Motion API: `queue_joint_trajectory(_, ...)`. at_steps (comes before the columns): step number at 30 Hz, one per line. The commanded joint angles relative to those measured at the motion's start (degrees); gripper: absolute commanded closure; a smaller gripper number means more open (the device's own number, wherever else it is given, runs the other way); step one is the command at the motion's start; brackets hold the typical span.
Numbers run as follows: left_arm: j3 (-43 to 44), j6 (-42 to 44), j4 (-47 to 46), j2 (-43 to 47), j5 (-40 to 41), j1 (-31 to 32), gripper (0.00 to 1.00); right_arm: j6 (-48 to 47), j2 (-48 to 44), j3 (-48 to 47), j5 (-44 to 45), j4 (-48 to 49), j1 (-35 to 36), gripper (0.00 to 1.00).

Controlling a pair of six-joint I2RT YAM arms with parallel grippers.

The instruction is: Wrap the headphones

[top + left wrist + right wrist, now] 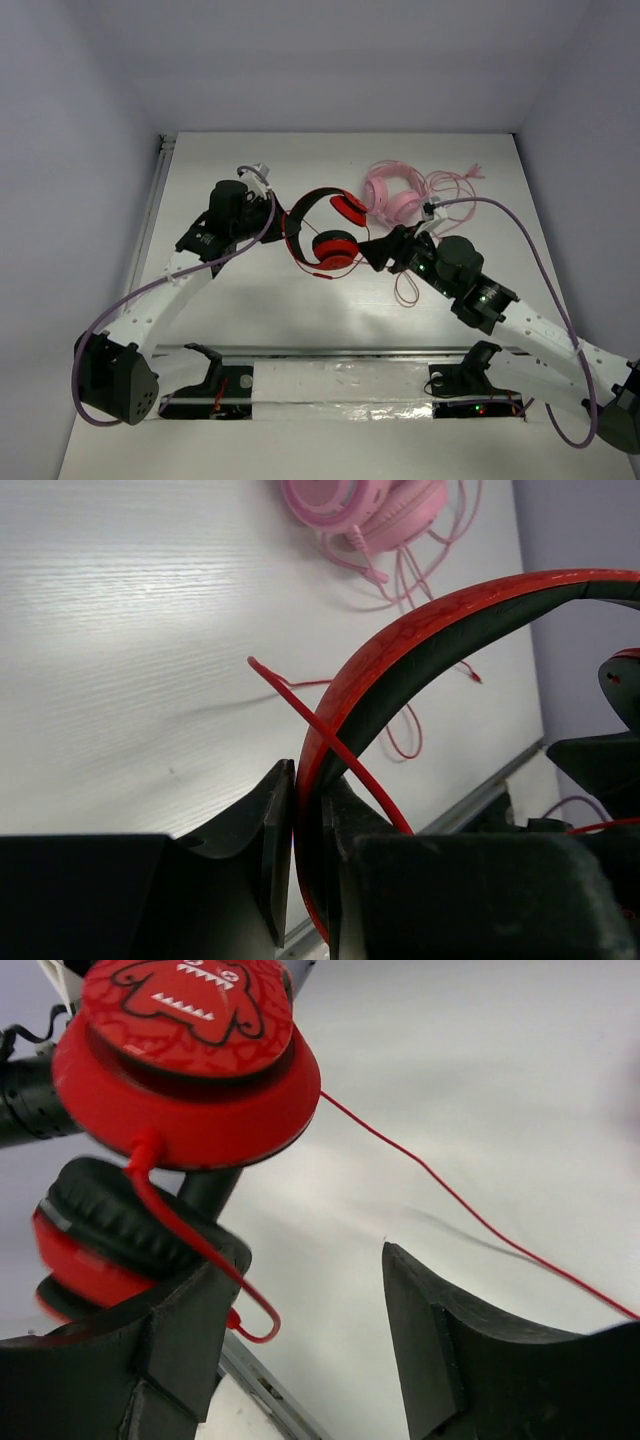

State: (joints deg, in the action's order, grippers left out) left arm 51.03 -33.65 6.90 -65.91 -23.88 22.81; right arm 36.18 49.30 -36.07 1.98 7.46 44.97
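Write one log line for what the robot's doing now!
left gripper: shut on headphones | right gripper: open, beside ear cup | cable: loose, not wrapped | pink headphones: lying apart

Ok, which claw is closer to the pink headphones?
Right. The right claw sits open just on the near side of the pink headphones; the left claw is farther away, shut on the headband of the red headphones.

Headphones: two sets, one red headphones [325,232], one pink headphones [392,192].
Thin cables: two, red cable [450,1195], pink cable [455,185].
Arms: two, left arm [165,290], right arm [530,325].
End effectors: two, left end effector [307,780], right end effector [305,1260].
Desk [300,320]: one.
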Motion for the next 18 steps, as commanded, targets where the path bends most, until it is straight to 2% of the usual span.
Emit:
queue_joint_trajectory(1,5.1,7.1,6.4,1.3,5.6,0.0,1.00,-2.3,-3.6,0.7,1.6,-1.6,-0.1,0.33)
queue_joint_trajectory(6,7.7,12.9,14.3,3.0,14.7,0.0,1.00,-5.9,-8.2,0.0,-0.1,-6.3,-0.1,0.30)
queue_joint_trajectory(9,9.3,16.6,17.3,3.2,13.4,0.0,1.00,-8.4,-10.7,0.0,-1.6,-7.1,-0.1,0.33)
queue_joint_trajectory(13,10.8,18.1,17.4,4.1,8.0,0.0,1.00,-7.3,-12.5,2.6,0.3,-3.0,-0.1,0.74)
queue_joint_trajectory(14,11.2,18.1,17.2,4.3,7.4,0.0,1.00,-7.3,-12.6,3.2,1.5,-2.0,-0.1,0.89)
queue_joint_trajectory(17,13.6,18.1,17.2,4.6,4.3,0.0,1.00,-6.8,-10.2,5.0,4.0,1.9,-0.7,1.00)
queue_joint_trajectory(18,14.2,18.2,17.4,4.5,1.6,0.0,1.00,-6.8,-9.1,5.5,4.2,3.6,-1.3,1.00)
